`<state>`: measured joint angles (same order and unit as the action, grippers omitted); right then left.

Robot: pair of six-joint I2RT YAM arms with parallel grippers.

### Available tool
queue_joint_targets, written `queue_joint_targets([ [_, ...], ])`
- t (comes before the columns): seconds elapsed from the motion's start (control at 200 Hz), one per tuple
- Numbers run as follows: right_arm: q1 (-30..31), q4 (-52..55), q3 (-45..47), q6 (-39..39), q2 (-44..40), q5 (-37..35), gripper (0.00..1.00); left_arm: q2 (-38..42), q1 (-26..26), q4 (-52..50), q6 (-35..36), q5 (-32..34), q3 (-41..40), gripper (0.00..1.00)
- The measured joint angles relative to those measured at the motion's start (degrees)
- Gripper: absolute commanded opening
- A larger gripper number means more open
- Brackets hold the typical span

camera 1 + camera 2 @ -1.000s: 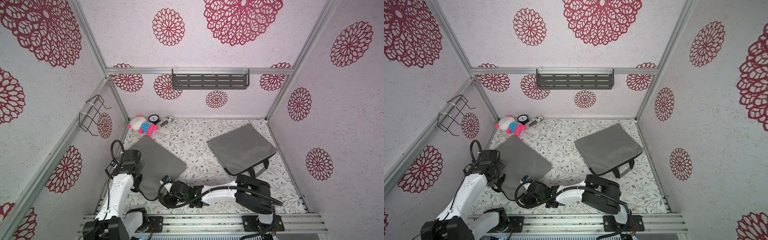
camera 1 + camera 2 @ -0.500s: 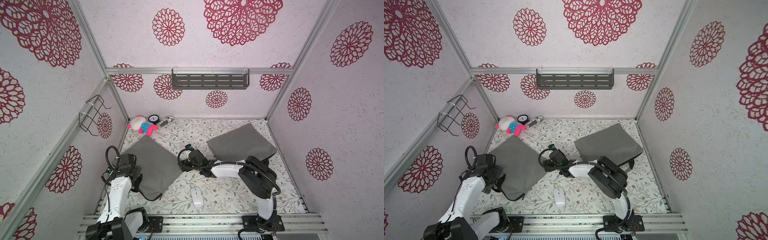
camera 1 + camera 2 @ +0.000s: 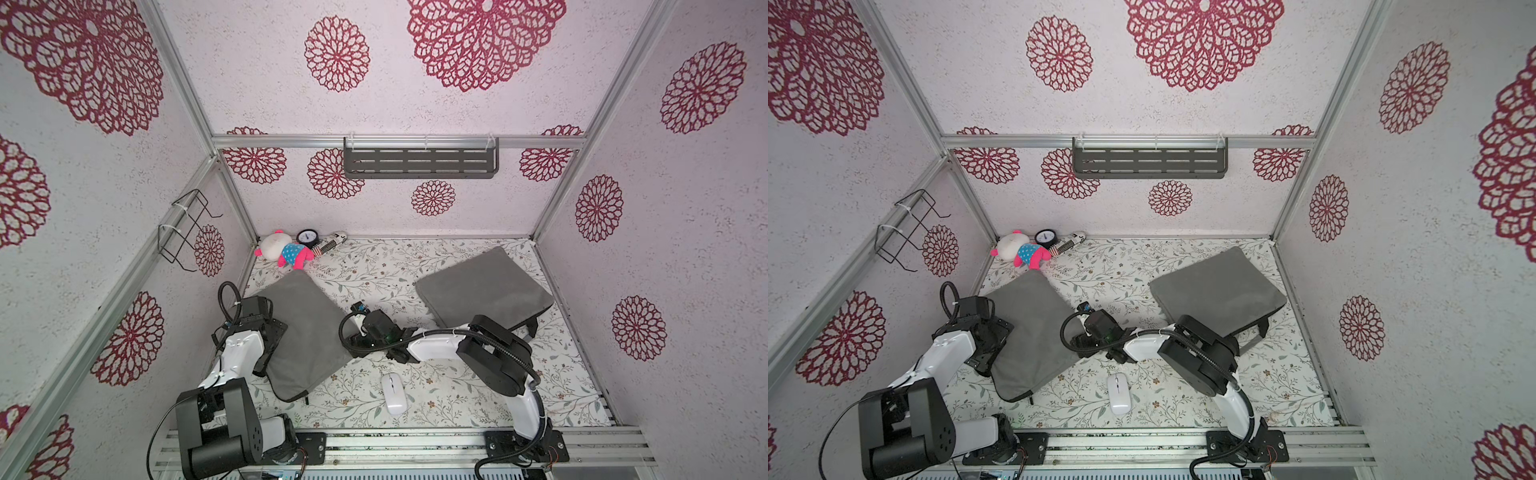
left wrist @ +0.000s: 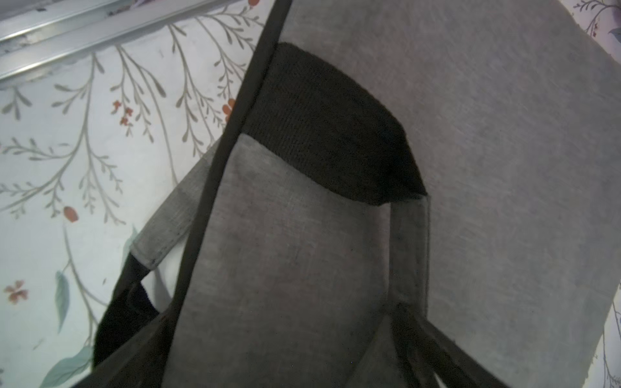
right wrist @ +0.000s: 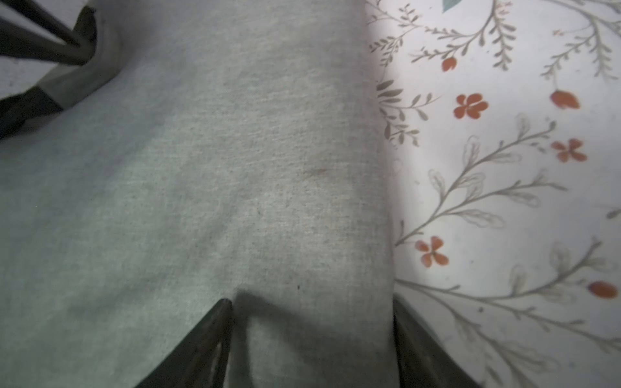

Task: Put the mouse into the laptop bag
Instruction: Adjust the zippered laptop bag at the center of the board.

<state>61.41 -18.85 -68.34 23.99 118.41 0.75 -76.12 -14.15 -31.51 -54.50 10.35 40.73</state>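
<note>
The mouse (image 3: 392,394) lies on the tabletop (image 3: 457,399) near the front, clear of both arms; left gripper (image 3: 270,338) and right gripper (image 5: 312,300) fingers stand released at the laptop bag's (image 3: 307,328) edges; ungripped, its mouth may lie shut, blocking the mouse.

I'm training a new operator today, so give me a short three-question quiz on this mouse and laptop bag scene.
1. How many grey laptop bags lie on the table?
2. Where is the white mouse? A: inside a bag. B: on the bare table, apart from both bags. C: in a gripper.
3. True or false: the right gripper is shut on the mouse.
Key: 1. Two. 2. B. 3. False: its jaws stand open at the edge of a bag.
</note>
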Motion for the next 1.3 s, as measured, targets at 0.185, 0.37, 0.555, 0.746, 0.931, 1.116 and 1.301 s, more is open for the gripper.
queue_joint_targets([
  [0.185, 6.86, 0.68, 0.72, 0.15, -0.50, -7.15, 0.72, -5.07, -0.55, 1.11, 2.84, 2.21, 4.94, 0.98],
  [0.37, 8.96, 0.92, 0.42, 0.17, -0.33, -7.98, 0.73, -7.98, -0.63, 1.88, 4.83, 1.07, 9.90, 0.98],
  [0.555, 9.38, 1.77, -1.62, 0.68, 0.72, -6.40, 0.73, -9.94, -0.61, 1.64, 5.92, -0.17, 14.64, 0.98],
  [0.746, 10.27, 1.97, -5.95, 1.09, 3.74, -3.48, 0.73, -13.20, -0.61, 2.51, 6.93, -0.85, 19.98, 0.98],
  [0.931, 10.64, 1.51, -4.52, 1.09, 2.91, -3.34, 0.78, -13.55, -0.55, -0.35, 6.16, 2.14, 21.29, 0.98],
  [1.116, 10.03, 1.70, 6.38, 1.18, -6.29, -4.15, 0.82, -9.55, 0.04, -7.21, 3.89, 7.04, 21.14, 0.98],
  [1.301, 2.10, 2.54, 18.58, 2.10, -23.76, -7.21, 0.84, 2.99, 4.35, -10.69, 2.80, 8.66, 20.17, 0.98],
])
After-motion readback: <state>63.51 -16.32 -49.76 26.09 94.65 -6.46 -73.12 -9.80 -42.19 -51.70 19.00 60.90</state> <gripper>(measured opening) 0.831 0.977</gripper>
